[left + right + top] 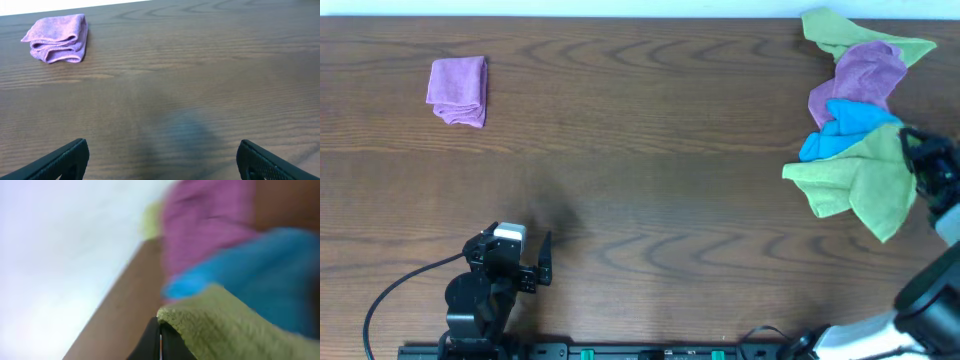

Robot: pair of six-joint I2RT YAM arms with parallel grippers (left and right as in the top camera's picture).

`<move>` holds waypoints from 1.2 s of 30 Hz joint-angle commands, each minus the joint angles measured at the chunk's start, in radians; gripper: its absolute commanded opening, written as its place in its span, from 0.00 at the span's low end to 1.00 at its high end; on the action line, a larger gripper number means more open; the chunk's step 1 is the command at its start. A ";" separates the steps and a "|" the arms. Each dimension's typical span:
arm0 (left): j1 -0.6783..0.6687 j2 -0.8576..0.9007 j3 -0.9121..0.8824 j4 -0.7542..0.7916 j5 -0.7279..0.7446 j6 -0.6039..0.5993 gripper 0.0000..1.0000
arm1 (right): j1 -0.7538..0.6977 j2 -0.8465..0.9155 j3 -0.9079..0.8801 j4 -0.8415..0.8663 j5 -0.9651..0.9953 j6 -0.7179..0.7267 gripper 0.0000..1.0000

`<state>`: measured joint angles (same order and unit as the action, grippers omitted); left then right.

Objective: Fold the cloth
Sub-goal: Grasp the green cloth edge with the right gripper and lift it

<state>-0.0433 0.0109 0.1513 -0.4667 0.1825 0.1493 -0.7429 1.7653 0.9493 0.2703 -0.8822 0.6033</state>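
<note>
Cloth: the cloth (pixel 855 182) lies crumpled and unfolded at the right of the table (pixel 670 150), touching the near side of a heap.
Heap: a blue cloth (pixel 845 125), a purple cloth (pixel 865 68) and a second green cloth (pixel 840 35) at the far right.
Right gripper: the right gripper (pixel 160 332) has its fingers pressed together on an edge of the cloth (pixel 210 317).
Left gripper: the left gripper (pixel 162 150) is spread wide and holds nothing, over bare wood at the near left.
Far left: a folded purple cloth (pixel 458 90), well apart.
Progress: no fold made; judging by this, only the first grasp is done, and spreading flat and folding remain.
</note>
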 commanded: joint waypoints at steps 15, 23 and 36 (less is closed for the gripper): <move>-0.003 -0.006 -0.018 0.000 -0.006 -0.015 0.95 | 0.826 -0.331 0.027 0.003 -0.023 0.100 0.02; -0.003 -0.006 -0.018 0.000 -0.006 -0.015 0.95 | 1.142 -0.331 0.076 0.018 0.187 0.103 0.01; -0.003 -0.006 -0.018 0.000 -0.006 -0.015 0.95 | 1.043 -0.331 0.267 0.047 0.210 0.237 0.02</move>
<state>-0.0433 0.0109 0.1513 -0.4667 0.1799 0.1493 0.3172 1.4479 1.1732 0.3332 -0.6968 0.8127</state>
